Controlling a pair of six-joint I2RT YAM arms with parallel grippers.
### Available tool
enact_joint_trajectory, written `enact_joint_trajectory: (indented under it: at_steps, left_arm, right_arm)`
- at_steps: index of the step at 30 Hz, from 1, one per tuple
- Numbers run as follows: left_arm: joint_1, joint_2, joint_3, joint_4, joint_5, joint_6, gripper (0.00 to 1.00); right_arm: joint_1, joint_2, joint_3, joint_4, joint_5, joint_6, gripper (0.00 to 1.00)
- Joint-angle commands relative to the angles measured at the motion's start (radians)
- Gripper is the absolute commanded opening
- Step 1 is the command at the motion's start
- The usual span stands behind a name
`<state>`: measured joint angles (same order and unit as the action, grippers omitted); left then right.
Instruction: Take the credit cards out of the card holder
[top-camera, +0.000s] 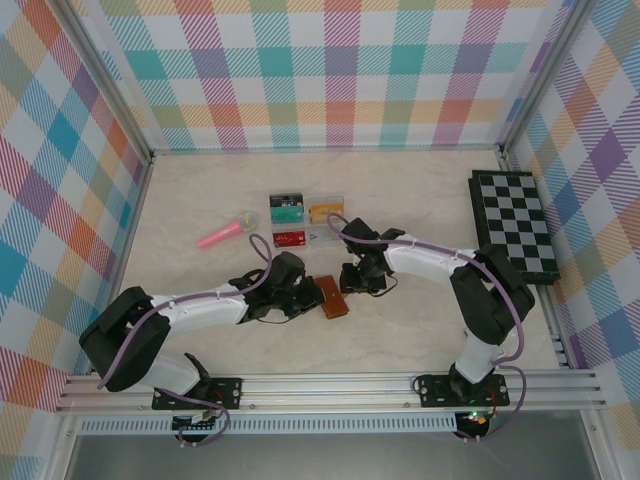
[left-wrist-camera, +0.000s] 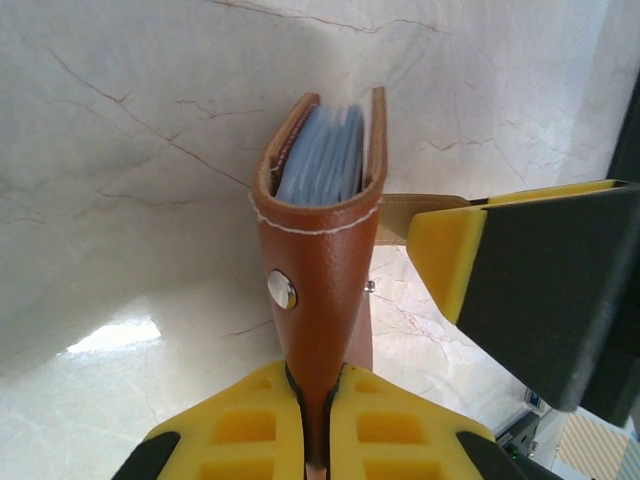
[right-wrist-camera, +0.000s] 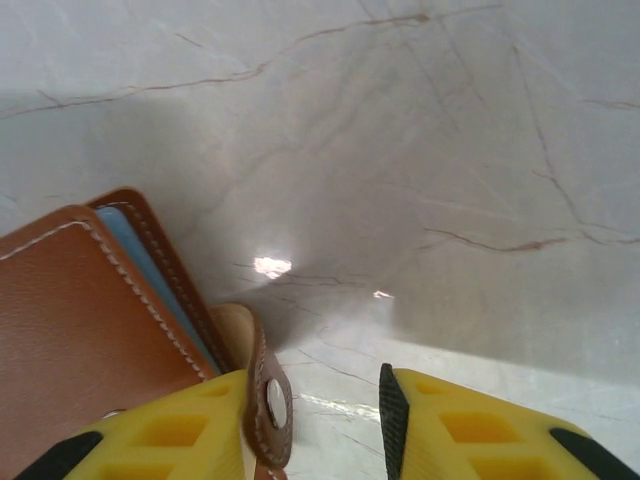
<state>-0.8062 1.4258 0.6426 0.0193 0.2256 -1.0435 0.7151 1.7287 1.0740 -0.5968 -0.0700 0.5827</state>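
Left pincer (left-wrist-camera: 316, 405) pinches card holder (left-wrist-camera: 322, 255) edge — open tabletop (left-wrist-camera: 120, 150) ahead.

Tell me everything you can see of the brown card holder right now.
The card holder looks like brown leather with white stitching along its edges, a round metal snap and blue-grey clear pages between its covers, which are slightly parted. The left gripper is shut on its near end. It is on or just above the marble-patterned table; I cannot tell which. Its small tab lies beside one finger of the open right gripper.
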Motion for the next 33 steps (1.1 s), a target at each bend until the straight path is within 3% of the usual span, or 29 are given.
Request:
enact_joint_trajectory:
  at_steps: [1,7,10,15,19,22,27,31,33]
  left_arm:
    - [0.013,0.027,0.05,-0.116,-0.012,-0.004,0.01]
    - [0.013,0.036,0.081,-0.163,-0.023,-0.02,0.11]
    - [0.013,0.025,0.084,-0.187,-0.025,-0.019,0.18]
    - [0.017,0.007,0.093,-0.218,-0.041,0.013,0.37]
    - [0.033,0.006,0.106,-0.24,-0.067,0.053,0.52]
    - [0.074,0.001,0.112,-0.262,-0.071,0.064,0.66]
    - [0.165,-0.047,0.153,-0.372,-0.09,0.162,0.9]
    - [0.239,-0.097,0.152,-0.444,-0.136,0.225,1.0]
    - [0.277,-0.133,0.132,-0.456,-0.149,0.245,1.0]
  right_arm:
    - [0.0,0.011,0.04,0.014,-0.028,-0.036,0.37]
    - [-0.011,0.028,0.056,0.033,-0.052,-0.08,0.33]
    - [-0.015,0.049,0.066,0.025,-0.06,-0.106,0.26]
    - [-0.014,0.043,0.033,0.031,-0.06,-0.125,0.21]
    - [-0.014,0.011,0.002,0.066,-0.082,-0.141,0.11]
    - [-0.014,-0.026,0.016,0.046,-0.05,-0.147,0.04]
    - [-0.014,-0.1,0.044,0.04,-0.047,-0.15,0.03]
    - [-0.014,-0.094,0.095,0.029,-0.129,-0.146,0.04]
    - [-0.013,-0.084,0.122,0.024,-0.172,-0.143,0.04]
